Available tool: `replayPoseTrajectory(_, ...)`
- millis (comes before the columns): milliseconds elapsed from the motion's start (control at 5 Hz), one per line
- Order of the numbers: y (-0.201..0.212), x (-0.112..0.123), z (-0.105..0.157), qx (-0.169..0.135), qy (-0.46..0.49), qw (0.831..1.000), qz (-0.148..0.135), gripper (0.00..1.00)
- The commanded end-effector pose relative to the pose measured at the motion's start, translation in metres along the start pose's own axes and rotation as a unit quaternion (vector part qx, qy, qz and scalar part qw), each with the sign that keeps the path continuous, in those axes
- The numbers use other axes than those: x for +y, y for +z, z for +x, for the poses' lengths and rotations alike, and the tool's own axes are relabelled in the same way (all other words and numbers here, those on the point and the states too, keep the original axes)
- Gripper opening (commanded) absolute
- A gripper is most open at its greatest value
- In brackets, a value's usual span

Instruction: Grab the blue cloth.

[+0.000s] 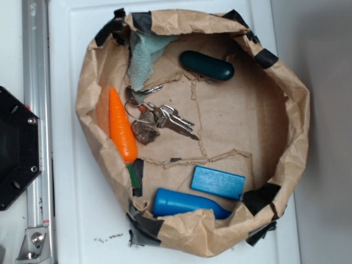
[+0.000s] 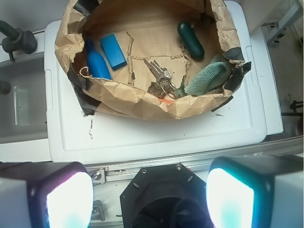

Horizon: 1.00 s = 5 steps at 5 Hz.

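Blue cloth [image 1: 144, 59] draped against inner wall of paper bag [image 1: 286, 82], upper-left in exterior view, crumpled, lower end near keys [image 1: 168, 118]. Carrot [image 1: 122, 127] leans along left wall, just below cloth. Dark green capsule [image 1: 207, 65] well right of cloth. Blue block [image 1: 218, 182] and blue bottle [image 1: 184, 202] at bag's far side, well apart from cloth. Hand [image 2: 151, 194] spread wide, empty, high above white bench [image 2: 142, 137], clear of bag.

Exterior straight overhead, wrist lower (slightly tilted), both viewing paper nest [image 1: 286, 104]
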<state>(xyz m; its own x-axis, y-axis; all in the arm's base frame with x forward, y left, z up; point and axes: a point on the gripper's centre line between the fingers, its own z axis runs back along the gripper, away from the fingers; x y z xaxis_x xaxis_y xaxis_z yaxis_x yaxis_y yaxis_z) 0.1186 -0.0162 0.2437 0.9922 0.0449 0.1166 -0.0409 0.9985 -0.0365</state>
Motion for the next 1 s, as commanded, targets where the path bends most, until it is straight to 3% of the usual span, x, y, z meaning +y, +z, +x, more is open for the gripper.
replayPoseTrajectory(0, 0.000, 0.000, 0.000, 0.000, 0.000, 1.000, 0.000, 1.00)
replayPoseTrajectory(200, -0.031, 0.029, 0.043, -0.009, 0.021, 0.998, 0.052, 1.00)
replayPoseTrajectory(400, -0.045, 0.041, 0.084, -0.022, 0.005, 0.997, 0.075, 1.00)
replayPoseTrajectory(600, -0.078, 0.048, 0.115, -0.001, -0.039, 0.994, 0.098, 1.00)
replayPoseTrajectory(800, -0.122, 0.051, 0.127, 0.027, -0.086, 0.990, 0.104, 1.00)
